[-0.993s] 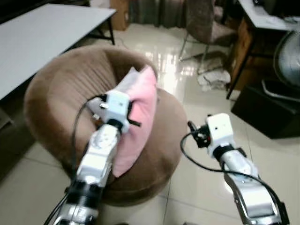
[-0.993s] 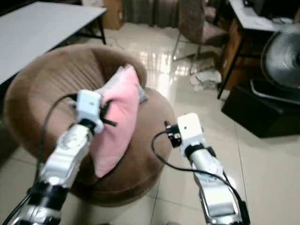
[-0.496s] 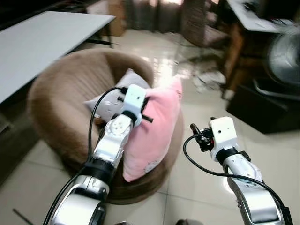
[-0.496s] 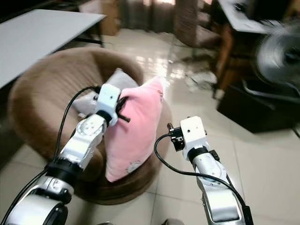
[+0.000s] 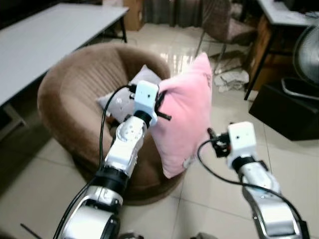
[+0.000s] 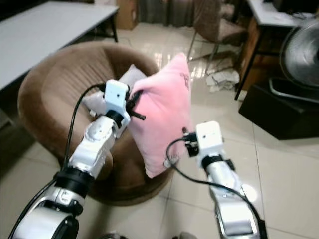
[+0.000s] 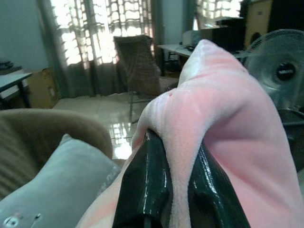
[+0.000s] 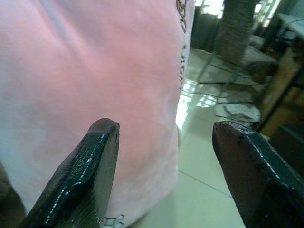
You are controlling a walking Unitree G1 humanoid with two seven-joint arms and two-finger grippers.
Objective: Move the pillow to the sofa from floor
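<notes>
My worry is the grip: my left gripper [image 7: 178,187] pinches only a fold at the pillow's edge, fingers pressed together on a ridge of soft cloth, so I judge that a swing or quick turn could let the plush slide out and drop the pillow [image 5: 185,114] back to the floor [image 5: 294,164]. The pillow hangs in the air, upright and slightly tilted, over the seat of the round brown sofa [image 5: 75,94], with its lower corner dangling just inside the rim. If I let go here, it would likely settle on the seat instead of tipping off the edge. A grey cushion [image 5: 121,97] already lies in the seat, and I could knock or bury it if I push in carelessly. My right gripper [image 8: 166,166] is spread wide, just beside the pillow's lower face without holding it, and it could snag the cloth. The pillow is pink, velvety and well stuffed, paler toward the bottom, with small dark stitching near one edge.
</notes>
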